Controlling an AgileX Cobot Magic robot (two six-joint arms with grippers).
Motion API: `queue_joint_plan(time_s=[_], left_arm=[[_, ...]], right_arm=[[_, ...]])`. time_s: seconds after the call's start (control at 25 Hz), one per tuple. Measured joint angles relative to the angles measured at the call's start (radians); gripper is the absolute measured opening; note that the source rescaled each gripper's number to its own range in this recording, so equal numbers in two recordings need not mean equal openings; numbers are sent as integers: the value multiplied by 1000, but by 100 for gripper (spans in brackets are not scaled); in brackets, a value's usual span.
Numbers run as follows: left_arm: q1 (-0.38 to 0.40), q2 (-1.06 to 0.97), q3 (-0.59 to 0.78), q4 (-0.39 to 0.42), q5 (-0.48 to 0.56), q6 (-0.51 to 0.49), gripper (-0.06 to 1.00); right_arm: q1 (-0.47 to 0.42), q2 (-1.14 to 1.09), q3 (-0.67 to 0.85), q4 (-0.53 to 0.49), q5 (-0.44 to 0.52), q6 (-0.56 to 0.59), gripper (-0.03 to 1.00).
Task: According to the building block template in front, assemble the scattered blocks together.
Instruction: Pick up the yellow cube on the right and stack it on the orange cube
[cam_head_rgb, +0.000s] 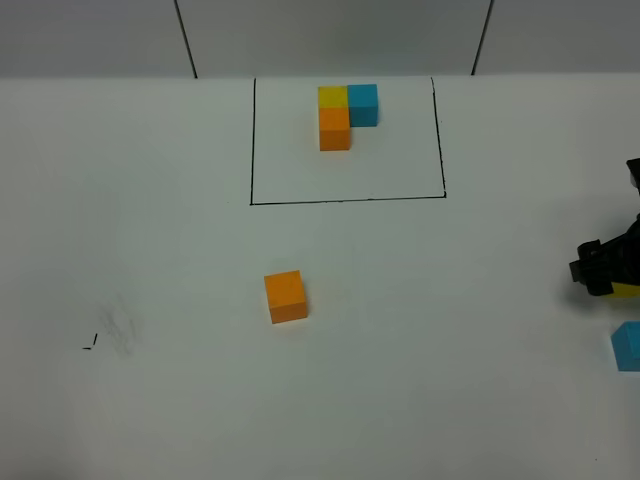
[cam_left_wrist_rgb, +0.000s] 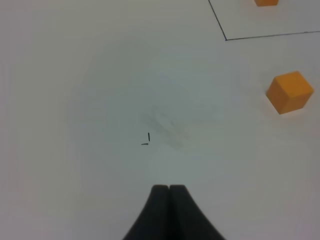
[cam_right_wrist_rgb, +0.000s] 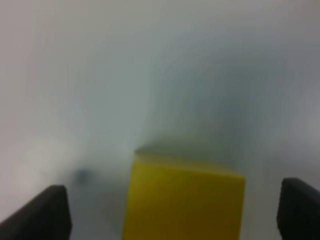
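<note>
The right gripper (cam_right_wrist_rgb: 175, 197) gapes around the blurred, seemingly untouched yellow cube (cam_right_wrist_rgb: 186, 206); left gripper (cam_left_wrist_rgb: 169, 189) closed.

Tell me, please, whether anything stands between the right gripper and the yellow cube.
Nothing visible does. The right gripper is open, and its fingers flank the yellow cube with a gap on each side. In the high view the blue cube lies apart from both, not between them.
</note>
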Motion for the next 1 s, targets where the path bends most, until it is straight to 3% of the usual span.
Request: queue_joint_plan(time_s=[0.12,0.24,0.4,1.0], left_arm=[[0,0,0,0,0,0,0],[0,0,0,0,0,0,0],[0,0,0,0,0,0,0],[0,0,0,0,0,0,0]], right_arm=[[0,18,-10,-5,-1,0,93],[0,27,-20,-17,-10,0,83],[0,41,-20,-23,-16,0,52],[0,54,-20,-23,-91,0,52]])
